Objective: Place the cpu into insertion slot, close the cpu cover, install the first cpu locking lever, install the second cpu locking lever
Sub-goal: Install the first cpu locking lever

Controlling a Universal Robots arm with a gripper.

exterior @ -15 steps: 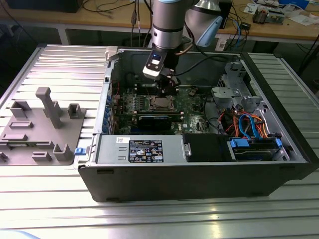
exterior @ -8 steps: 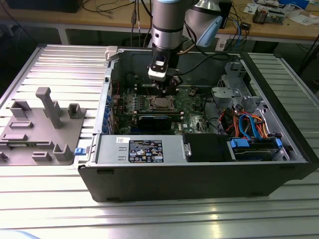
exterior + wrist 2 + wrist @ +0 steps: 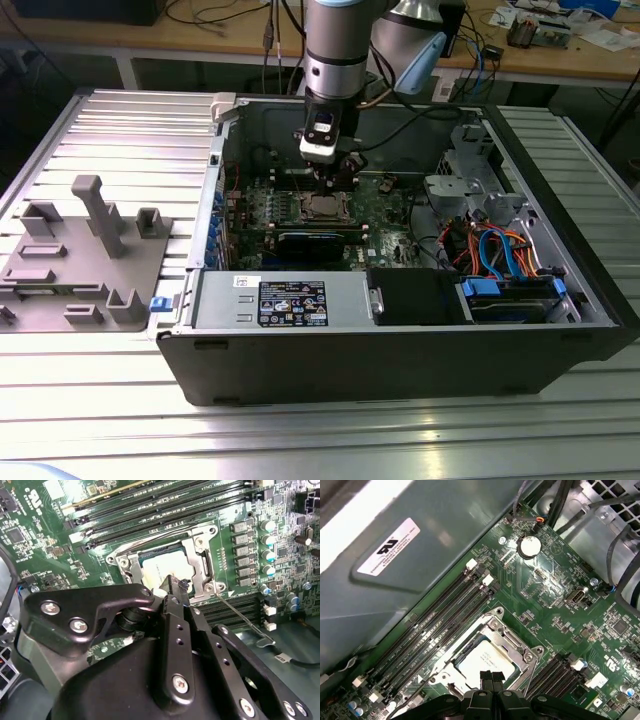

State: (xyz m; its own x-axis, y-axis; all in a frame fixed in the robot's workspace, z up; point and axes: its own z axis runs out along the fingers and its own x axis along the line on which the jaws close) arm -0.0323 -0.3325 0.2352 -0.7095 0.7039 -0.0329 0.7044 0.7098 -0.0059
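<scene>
Cpu (image 3: 486,661): flat square chip, silver-grey top with faint print, seated in the insertion slot (image 3: 496,614). The cpu cover (image 3: 515,642) lies flat, framing it. The cpu sits directly under the pincer (image 3: 491,675), tips just over one edge. Pincer narrow, fingers together, gripping nothing. The green board (image 3: 547,587) spreads out beyond the pincer, inside an open case (image 3: 400,340) on the slatted surface (image 3: 120,130).

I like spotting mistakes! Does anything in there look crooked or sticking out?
A thin locking lever sticks out sideways from the cpu cover, seemingly unlatched. The cpu sits flat.
</scene>
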